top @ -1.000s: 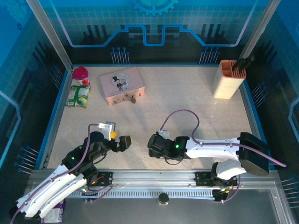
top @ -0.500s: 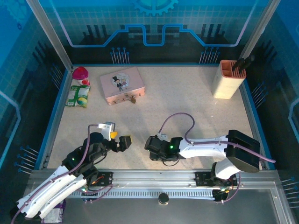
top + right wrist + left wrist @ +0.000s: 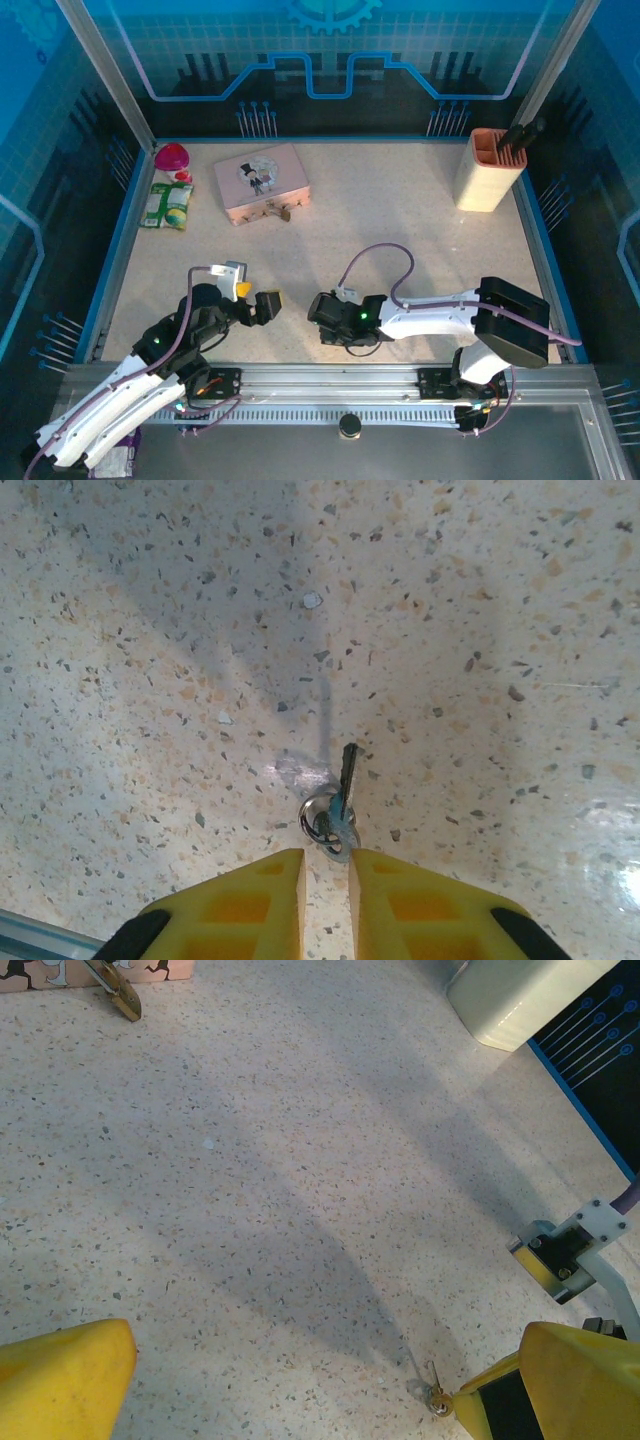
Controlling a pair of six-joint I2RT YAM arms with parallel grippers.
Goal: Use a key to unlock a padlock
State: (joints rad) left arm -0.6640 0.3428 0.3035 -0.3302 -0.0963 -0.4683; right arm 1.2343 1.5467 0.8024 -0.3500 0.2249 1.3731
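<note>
Speckled beige stone-look table (image 3: pixel 400 230), ringed by a blue rim; blue walls with a printed circuit pattern; metal posts at the back corners.

- Pink tin (image 3: pixel 262 182), upper left of top view. Padlock (image 3: pixel 283 211) lies against its near edge; in the left wrist view it shows at the upper left (image 3: pixel 122 998).
- Snack packet (image 3: pixel 167 205) and a red-pink item (image 3: pixel 171 156) at the far left edge. Tan holder (image 3: pixel 487 170) upper right, something dark standing in it.
- Key (image 3: pixel 343 780), on a small ring, lies on the table just ahead of the right gripper's tips. The left wrist view shows it at the bottom, right of centre (image 3: pixel 434 1395).
- Right gripper (image 3: pixel 327 865): low over the table at lower centre of the top view (image 3: pixel 318 318). Yellow fingers (image 3: pixel 240 900) drawn close, with a thin slit between them. The ring sits right at the tips; I cannot tell if it is pinched.
- Left gripper (image 3: pixel 264 304), lower left of centre: spread wide and empty, with yellow fingers (image 3: pixel 60 1380) at the two bottom corners of its own view.

Change over the last second: the right arm has slid left, its elbow block has pulled in from the right edge, and its cable loop sits tighter. The left arm, tin and padlock are unmoved.
</note>
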